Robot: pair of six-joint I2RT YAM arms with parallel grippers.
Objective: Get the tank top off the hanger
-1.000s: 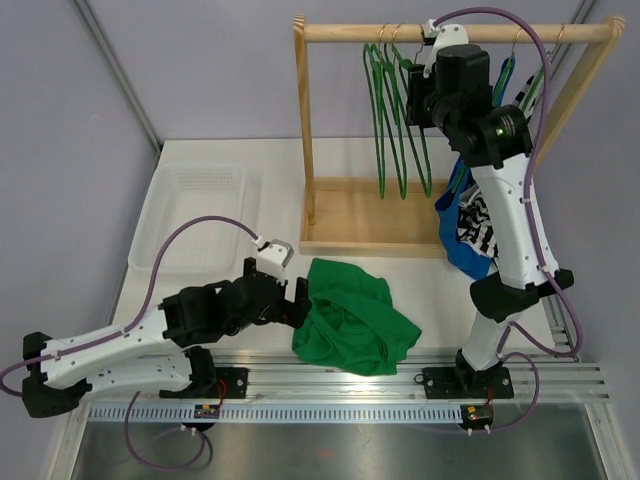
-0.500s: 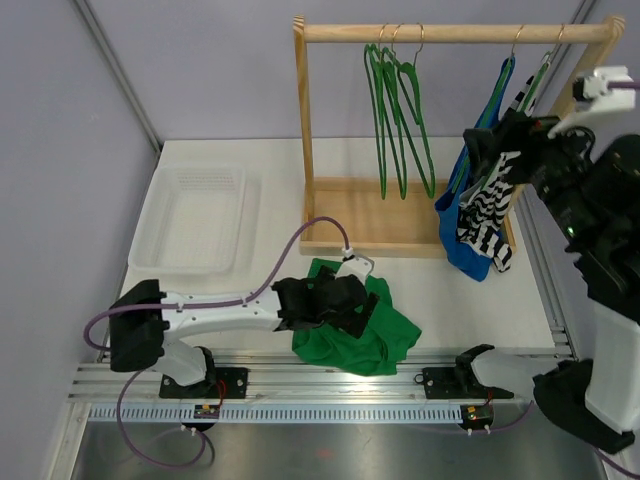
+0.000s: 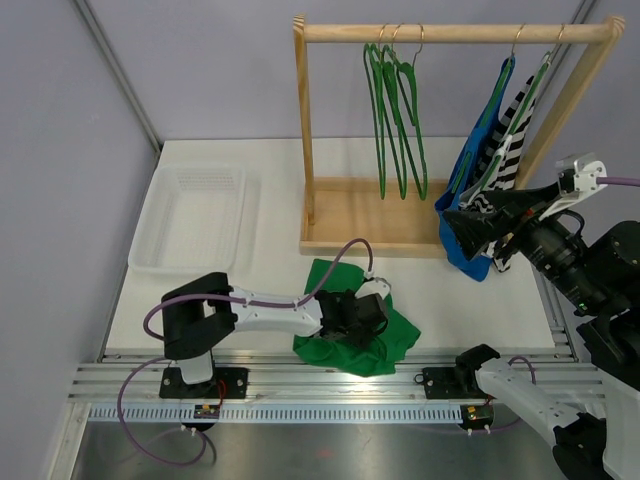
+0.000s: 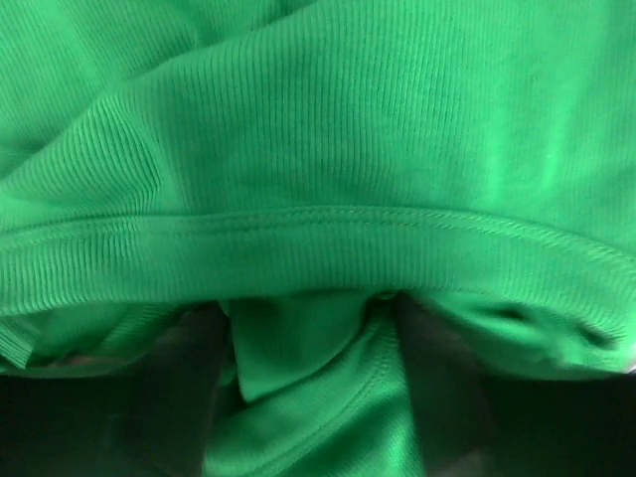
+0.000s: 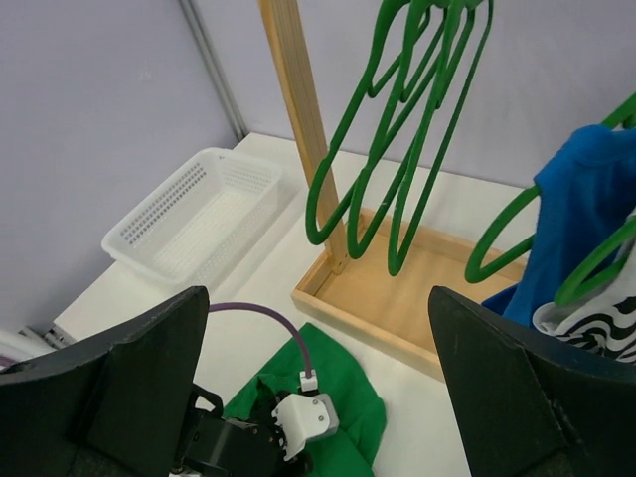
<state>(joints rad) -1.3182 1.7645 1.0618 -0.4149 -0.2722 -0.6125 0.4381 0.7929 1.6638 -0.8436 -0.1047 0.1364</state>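
Observation:
The green tank top (image 3: pixel 395 335) lies crumpled on the table near the front edge, off any hanger. It fills the left wrist view (image 4: pixel 318 149) and shows below in the right wrist view (image 5: pixel 354 389). My left gripper (image 3: pixel 362 318) is pressed down into it. A fold of the ribbed cloth sits between its dark fingers (image 4: pixel 189 383), so the left gripper (image 4: pixel 313 348) is closing on fabric. Several empty green hangers (image 3: pixel 395 110) hang from the rail (image 5: pixel 397 129). My right gripper (image 3: pixel 475 230) hovers wide open and empty by the clothes at the right (image 5: pixel 316 298).
A wooden rack (image 3: pixel 450 32) with a tray base (image 3: pixel 360 215) stands at the back. A blue garment (image 3: pixel 465 235) and a black-and-white striped one (image 3: pixel 505 160) hang on hangers at its right end. A white plastic basket (image 3: pixel 195 215) sits at the left.
My left arm reached right onto the green tank top and its jaws closed in on the cloth. My right arm swung away from the rail to the right and opened.

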